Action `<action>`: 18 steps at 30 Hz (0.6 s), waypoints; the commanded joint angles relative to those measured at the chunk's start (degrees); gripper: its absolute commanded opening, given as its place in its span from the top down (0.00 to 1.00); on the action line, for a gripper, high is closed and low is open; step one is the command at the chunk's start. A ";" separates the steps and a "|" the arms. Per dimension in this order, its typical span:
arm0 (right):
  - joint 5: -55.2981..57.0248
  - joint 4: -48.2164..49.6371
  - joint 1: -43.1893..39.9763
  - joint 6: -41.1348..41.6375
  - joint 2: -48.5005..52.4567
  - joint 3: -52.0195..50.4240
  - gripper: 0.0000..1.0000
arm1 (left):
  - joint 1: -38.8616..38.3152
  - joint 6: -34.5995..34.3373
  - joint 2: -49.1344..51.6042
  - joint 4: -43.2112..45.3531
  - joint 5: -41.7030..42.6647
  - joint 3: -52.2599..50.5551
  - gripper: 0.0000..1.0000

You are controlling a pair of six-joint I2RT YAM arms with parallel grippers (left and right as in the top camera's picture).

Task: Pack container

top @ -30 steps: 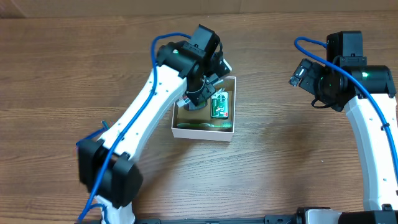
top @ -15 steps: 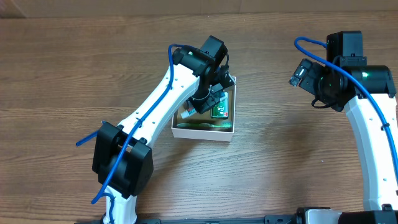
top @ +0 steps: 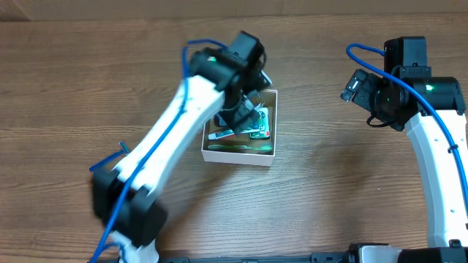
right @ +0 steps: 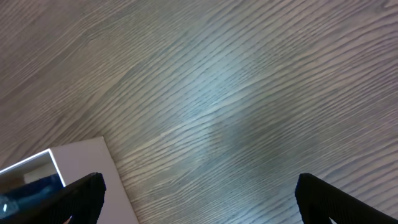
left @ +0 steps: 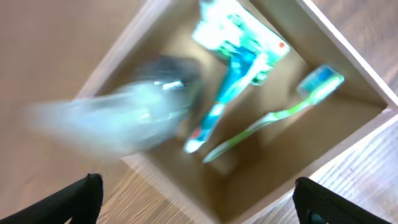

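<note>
The container (top: 238,155) is a small white box with a brown inside, standing mid-table. My left gripper (top: 246,109) hangs open just above it. In the left wrist view the container (left: 273,168) holds a green toothbrush (left: 273,115), a green-and-white packet (left: 239,34) and a teal tube (left: 221,102). A blurred pale thing (left: 118,115) lies across its left wall. Nothing sits between the left gripper's (left: 199,208) black fingertips (left: 81,199). My right gripper (top: 353,86) is open, off to the right of the box, over bare wood.
A corner of the white container (right: 81,162) shows at the lower left of the right wrist view, with the right gripper (right: 199,205) over wood-grain table (right: 249,93). The left arm's white link (top: 161,153) reaches over the table left of the box.
My left gripper went from shut to wide open over the box, and a pale item now lies at the box's left side. The left arm swung about. The right arm stayed still.
</note>
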 commanded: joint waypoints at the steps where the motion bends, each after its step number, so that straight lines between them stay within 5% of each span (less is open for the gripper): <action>1: 1.73 0.22 -0.13 -0.37 -1.49 0.26 0.00 | 5.66 -13.18 -9.94 -1.14 -11.28 2.67 0.00; 9: 1.73 0.22 -0.13 -0.37 -1.49 0.26 0.00 | 28.83 -39.41 -11.28 -8.66 -12.13 -2.78 0.00; 18: 1.70 0.22 -0.11 -0.37 -1.49 0.26 0.00 | 46.82 -49.37 -11.26 2.23 0.22 -27.47 0.00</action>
